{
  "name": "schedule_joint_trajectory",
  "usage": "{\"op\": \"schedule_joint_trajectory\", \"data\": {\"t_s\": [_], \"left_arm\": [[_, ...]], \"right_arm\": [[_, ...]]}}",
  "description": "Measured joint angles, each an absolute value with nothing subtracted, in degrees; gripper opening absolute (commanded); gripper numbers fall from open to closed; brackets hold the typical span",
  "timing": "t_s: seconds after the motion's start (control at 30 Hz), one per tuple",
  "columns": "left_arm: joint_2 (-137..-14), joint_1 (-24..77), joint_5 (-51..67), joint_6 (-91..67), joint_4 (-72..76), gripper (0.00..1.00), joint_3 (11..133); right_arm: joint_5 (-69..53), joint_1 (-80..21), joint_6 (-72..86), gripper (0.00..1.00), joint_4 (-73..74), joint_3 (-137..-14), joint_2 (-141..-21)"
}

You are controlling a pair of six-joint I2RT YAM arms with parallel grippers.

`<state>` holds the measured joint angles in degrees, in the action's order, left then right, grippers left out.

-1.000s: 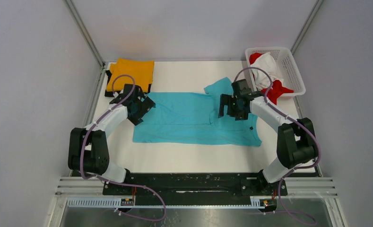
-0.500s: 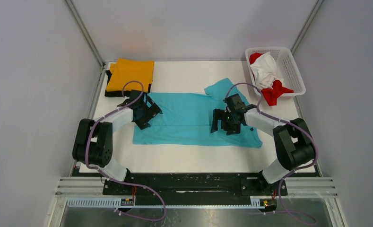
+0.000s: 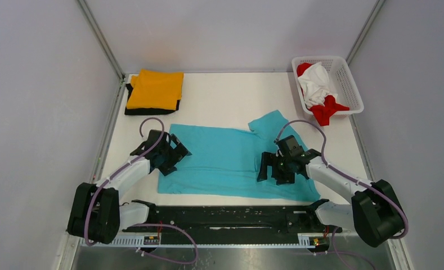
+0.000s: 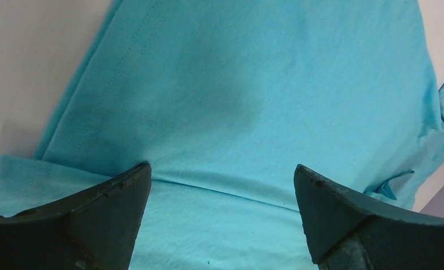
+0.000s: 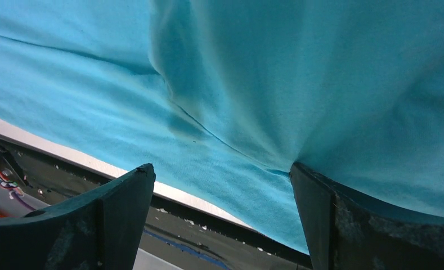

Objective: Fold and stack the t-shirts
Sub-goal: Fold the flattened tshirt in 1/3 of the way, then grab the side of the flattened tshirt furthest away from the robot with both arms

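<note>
The turquoise t-shirt [image 3: 225, 157] lies spread flat across the near half of the table, with one sleeve [image 3: 270, 122] sticking out at the far right. My left gripper [image 3: 171, 154] is open, with its fingers down on the shirt's left part. In the left wrist view [image 4: 222, 185] a crease runs between its tips. My right gripper [image 3: 276, 169] is open on the shirt's right part, near the table's front edge. In the right wrist view [image 5: 222, 180] the cloth [image 5: 298, 84] lies under and between the fingers. A folded orange t-shirt [image 3: 155, 89] lies on a black t-shirt [image 3: 134, 110] at the far left.
A white lattice basket [image 3: 346, 76] stands at the far right corner, holding a white t-shirt [image 3: 316, 83] and a red t-shirt [image 3: 326, 111] that hangs over its rim. The black arm mounting rail [image 3: 231, 216] runs along the near edge.
Both arms have drawn back toward the near edge. The turquoise shirt has slid with them toward the front of the table. Both grippers stay open.
</note>
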<state>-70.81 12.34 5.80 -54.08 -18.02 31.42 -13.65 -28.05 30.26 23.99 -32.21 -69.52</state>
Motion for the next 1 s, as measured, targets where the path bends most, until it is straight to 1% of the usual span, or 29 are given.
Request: {"op": "schedule_joint_trajectory", "data": {"t_s": [0.37,0.6,0.67,0.8,0.9,1.0], "left_arm": [[-57.7,14.0,5.7,-58.5,-24.6,0.99,24.6],[-56.8,14.3,2.7,-58.0,-31.9,0.99,26.7],[-57.4,14.3,0.6,-57.2,-34.7,0.99,29.2],[-62.2,13.5,-3.9,-54.5,-37.3,0.99,38.9],[-68.8,10.5,-5.9,-51.9,-36.6,0.99,46.6],[-78.2,6.7,-7.2,-48.9,-35.7,0.97,54.1]], "right_arm": [[-15.6,-28.1,31.2,1.0,26.5,-29.6,-64.9],[-13.8,-28.1,30.9,1.0,30.7,-31.9,-63.7],[-12.1,-28.1,30.8,1.0,31.5,-34.5,-63.0],[-8.8,-27.2,30.3,1.0,30.6,-40.8,-63.2],[-8.5,-24.4,29.8,0.99,29.2,-45.1,-65.4],[-8.7,-21.6,29.3,0.99,27.4,-48.0,-68.6]]}}
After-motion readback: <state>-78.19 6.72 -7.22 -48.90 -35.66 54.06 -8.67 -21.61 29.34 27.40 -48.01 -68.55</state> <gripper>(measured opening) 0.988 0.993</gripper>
